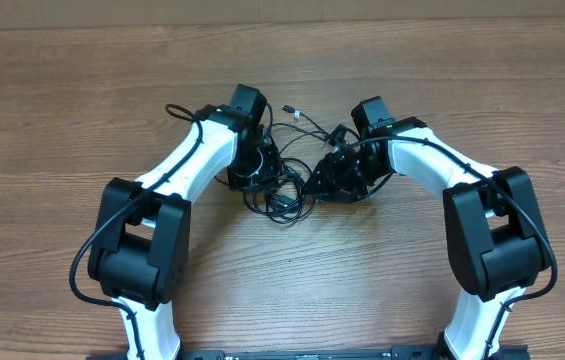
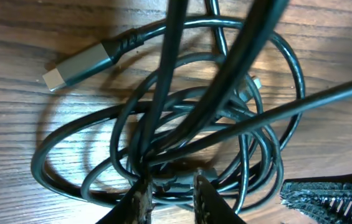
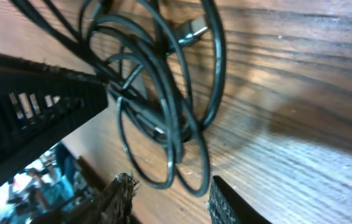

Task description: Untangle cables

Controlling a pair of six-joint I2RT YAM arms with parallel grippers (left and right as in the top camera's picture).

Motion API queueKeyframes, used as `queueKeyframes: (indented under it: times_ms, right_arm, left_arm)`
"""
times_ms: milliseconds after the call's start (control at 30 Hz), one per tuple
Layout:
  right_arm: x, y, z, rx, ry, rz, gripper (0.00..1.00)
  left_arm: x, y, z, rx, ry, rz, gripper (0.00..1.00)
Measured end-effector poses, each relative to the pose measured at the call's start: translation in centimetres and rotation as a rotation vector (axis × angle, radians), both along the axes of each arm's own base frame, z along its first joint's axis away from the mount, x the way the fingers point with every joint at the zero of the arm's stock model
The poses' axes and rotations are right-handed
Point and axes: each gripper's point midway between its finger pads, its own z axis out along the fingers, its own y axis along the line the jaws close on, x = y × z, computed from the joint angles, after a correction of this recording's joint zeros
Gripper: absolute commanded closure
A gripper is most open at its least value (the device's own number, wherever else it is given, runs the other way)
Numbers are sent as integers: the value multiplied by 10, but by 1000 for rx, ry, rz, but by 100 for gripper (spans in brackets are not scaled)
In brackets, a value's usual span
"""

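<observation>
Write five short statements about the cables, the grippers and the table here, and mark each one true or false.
1. The cables sit in one tangled heap on the table. True.
2. The cables are white. False: they are black.
3. A plug with a grey metal tip lies on the wood. True.
4. The right gripper has its fingers pressed together. False: they stand apart, with a loop of cable between them.
5. The left gripper is far from the heap. False: it is right at the heap, with strands between its fingers.
</observation>
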Motion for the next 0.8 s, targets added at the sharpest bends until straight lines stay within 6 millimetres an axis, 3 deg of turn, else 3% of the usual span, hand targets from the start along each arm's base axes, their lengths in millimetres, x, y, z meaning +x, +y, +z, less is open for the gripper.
queueKeyframes:
  times_ms: [800]
  right_arm:
    - [23,-4,-13,-113,-110,-41,61]
  left_arm:
    - [-3,3,-9,65,6,58,74]
